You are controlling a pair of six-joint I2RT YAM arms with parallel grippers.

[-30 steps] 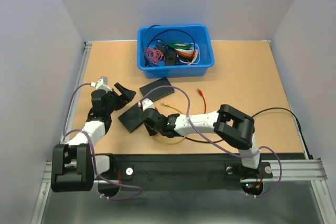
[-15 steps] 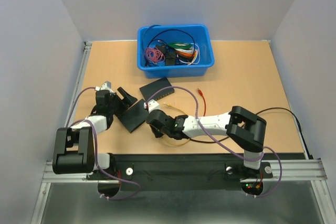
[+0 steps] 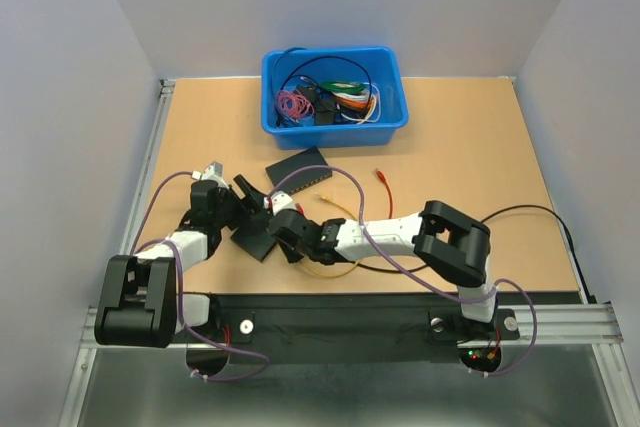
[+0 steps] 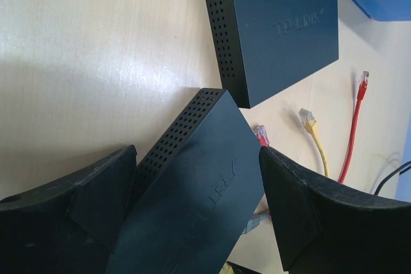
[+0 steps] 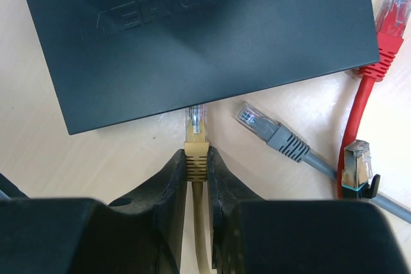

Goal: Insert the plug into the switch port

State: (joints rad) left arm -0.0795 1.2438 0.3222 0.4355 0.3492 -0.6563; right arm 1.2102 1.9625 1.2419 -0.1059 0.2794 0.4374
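The right gripper (image 5: pixel 196 158) clamps its jaws on the yellow plug (image 5: pixel 195 123), aimed at the Mercury switch (image 5: pixel 192 30) edge. The left gripper (image 4: pixel 196 213) straddles that switch on the desk (image 4: pixel 83 36), jaws wide, apparently bracing it.

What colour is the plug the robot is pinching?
Yellowish tan, with a clear tip. The plug shows best in the right wrist view, held by the right gripper.

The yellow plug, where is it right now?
In the right wrist view, the yellow plug sits pinched in the right gripper, its tip at the Mercury switch edge, left of a grey plug.
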